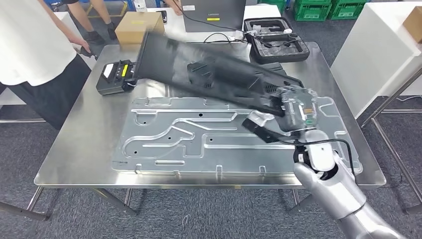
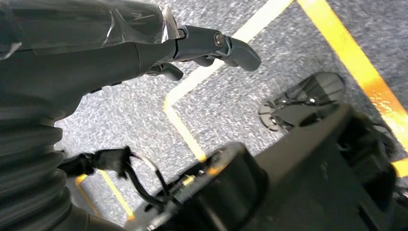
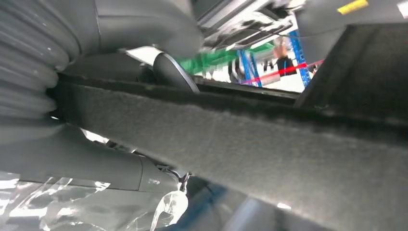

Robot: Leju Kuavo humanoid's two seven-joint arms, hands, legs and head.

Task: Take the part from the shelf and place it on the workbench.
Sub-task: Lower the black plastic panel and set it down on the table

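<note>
The part is a long black moulded piece, blurred. It hangs tilted over the workbench, its wide end toward the far left. My right hand grips its near right end, a little above a large stamped metal panel lying flat on the bench. In the right wrist view the part's felt-like edge runs across, clamped between my thumb above and the fingers below. My left hand hangs over grey floor with yellow tape lines, fingers stretched out and holding nothing.
A black device with a yellow label sits at the bench's far left, under the part's wide end. Behind are a cardboard box, a laptop and an open black case. A person stands at the left; a white table stands to the right.
</note>
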